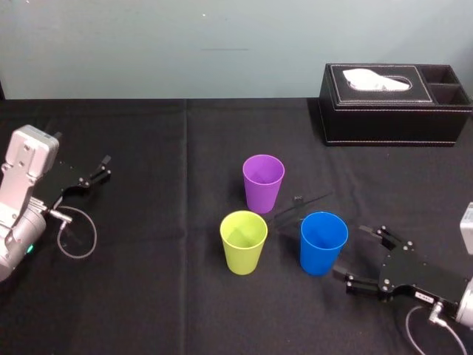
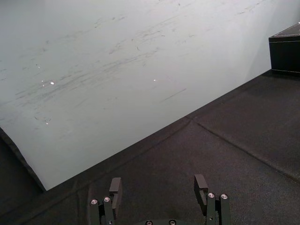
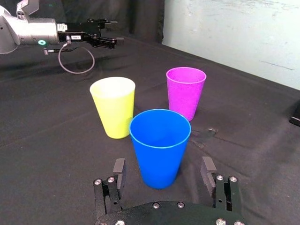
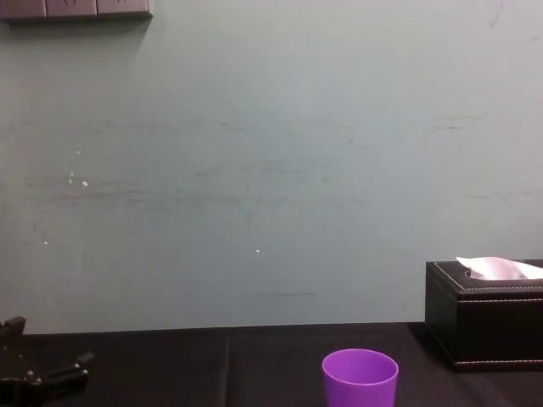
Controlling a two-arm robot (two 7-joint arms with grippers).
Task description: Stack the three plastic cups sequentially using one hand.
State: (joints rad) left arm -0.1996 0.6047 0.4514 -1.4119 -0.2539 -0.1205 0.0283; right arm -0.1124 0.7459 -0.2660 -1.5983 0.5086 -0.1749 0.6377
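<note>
Right gripper fingers wide open, blue cup btwn them untouched, left gripper open, idle

Soft, even light; faint shadows; wall glints slightly.

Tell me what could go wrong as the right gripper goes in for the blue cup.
1. The right gripper is open and low beside the blue cup. If one finger touches first, the light cup may slide or tip rather than be gripped.
2. The yellow-green cup and the purple cup stand close by, so a shoved blue cup could knock into them.
The left gripper is parked open, far off on the left.
</note>
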